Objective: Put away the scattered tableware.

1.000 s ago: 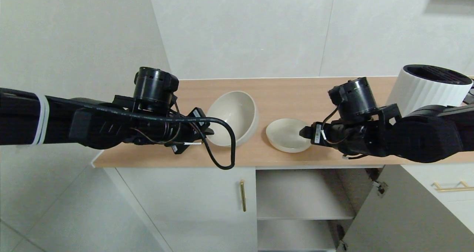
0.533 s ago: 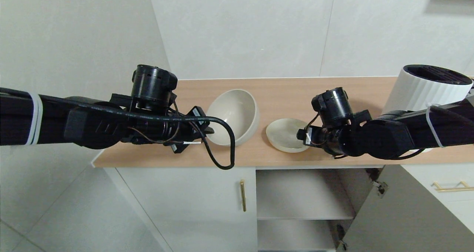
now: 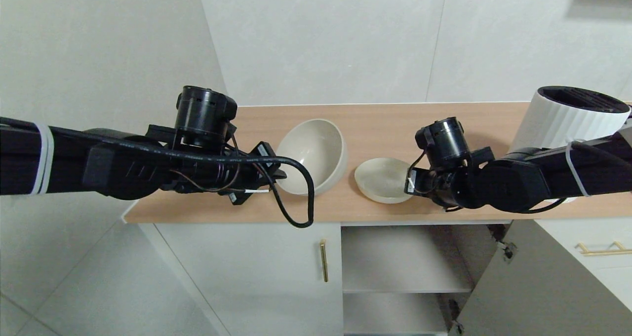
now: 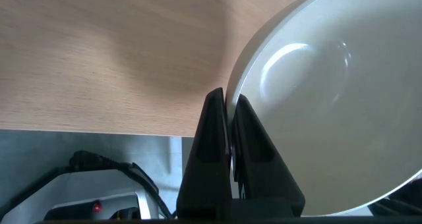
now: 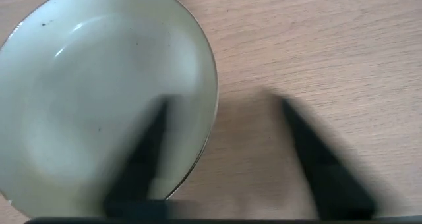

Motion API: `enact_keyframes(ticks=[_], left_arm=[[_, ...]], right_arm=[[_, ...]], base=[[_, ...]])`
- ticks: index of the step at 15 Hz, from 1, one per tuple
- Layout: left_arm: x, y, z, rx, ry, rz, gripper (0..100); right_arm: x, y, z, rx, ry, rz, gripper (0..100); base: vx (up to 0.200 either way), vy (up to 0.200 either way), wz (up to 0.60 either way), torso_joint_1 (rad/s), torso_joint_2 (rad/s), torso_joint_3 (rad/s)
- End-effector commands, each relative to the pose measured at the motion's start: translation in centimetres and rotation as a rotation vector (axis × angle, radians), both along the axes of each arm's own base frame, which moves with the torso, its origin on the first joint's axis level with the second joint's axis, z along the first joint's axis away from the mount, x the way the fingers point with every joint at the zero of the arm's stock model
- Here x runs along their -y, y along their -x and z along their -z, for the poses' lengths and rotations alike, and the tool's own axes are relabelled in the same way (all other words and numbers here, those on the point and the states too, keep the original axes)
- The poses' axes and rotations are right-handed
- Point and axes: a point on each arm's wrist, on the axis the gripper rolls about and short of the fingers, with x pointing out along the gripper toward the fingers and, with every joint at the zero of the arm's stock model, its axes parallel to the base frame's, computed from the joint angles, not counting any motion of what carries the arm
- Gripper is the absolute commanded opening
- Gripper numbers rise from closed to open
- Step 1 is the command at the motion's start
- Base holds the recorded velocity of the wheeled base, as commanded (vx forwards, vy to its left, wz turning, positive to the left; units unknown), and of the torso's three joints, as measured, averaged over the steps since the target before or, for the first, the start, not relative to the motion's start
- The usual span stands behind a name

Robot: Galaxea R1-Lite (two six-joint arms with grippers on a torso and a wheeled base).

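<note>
"What's on that wooden countertop [image 3: 385, 124]?"

"2 pieces of glazed tableware near the front edge, above the open cabinet shelf [image 3: 395, 257]. The bigger is a deep, round cream bowl [image 3: 316, 151], tipped up on its side. The left gripper [image 4: 229, 118] is pinched tight on its thin rim."

"And the smaller?"

"A shallow saucer [image 3: 380, 178] lying flat just beside the bowl. The right gripper [image 5: 224, 158] is partly open and closing astride its rim, gripping nothing."

"Easy to handle?"

"I doubt it. They look stiff, slick and breakable, and the bowl probably heavy. The rim is the sensible hold on both."
</note>
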Motion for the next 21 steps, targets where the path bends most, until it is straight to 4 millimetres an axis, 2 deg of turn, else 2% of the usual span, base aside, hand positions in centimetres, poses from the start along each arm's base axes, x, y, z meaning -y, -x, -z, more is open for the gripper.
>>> enact_keyframes(ticks=[1, 5, 7, 11, 13, 18, 21], left_arm=[[0.0, 0.1, 0.0, 0.000, 0.000, 0.000, 0], [0.0, 0.1, 0.0, 0.000, 0.000, 0.000, 0], [0.0, 0.4, -0.1, 0.001, 0.000, 0.006, 0], [0.1, 2.8, -1.1, 0.025, -0.008, 0.046, 0], [-0.9, 5.3, -2.0, 0.082, -0.064, 0.102, 0], [-2.4, 9.0, -1.2, 0.096, -0.135, 0.186, 0], [-3.0, 10.4, -1.5, 0.157, -0.197, 0.239, 0]], right_arm=[[0.1, 0.2, -0.4, 0.008, -0.005, 0.000, 0], [0.4, 0.6, -1.1, 0.020, -0.012, 0.001, 0], [1.0, 1.7, -1.6, 0.018, -0.011, -0.006, 0], [3.1, 5.5, -3.5, 0.016, -0.035, -0.065, 0], [4.5, 8.2, -4.6, 0.011, -0.022, -0.159, 0], [7.1, 13.6, -6.9, -0.116, -0.091, -0.390, 0], [7.1, 15.0, -7.7, -0.140, -0.127, -0.472, 0]], base=[[0.000, 0.000, 0.00, 0.000, 0.00, 0.000], [0.000, 0.000, 0.00, 0.000, 0.00, 0.000], [0.000, 0.000, 0.00, 0.000, 0.00, 0.000], [0.000, 0.000, 0.00, 0.000, 0.00, 0.000], [0.000, 0.000, 0.00, 0.000, 0.00, 0.000], [0.000, 0.000, 0.00, 0.000, 0.00, 0.000], [0.000, 0.000, 0.00, 0.000, 0.00, 0.000]])
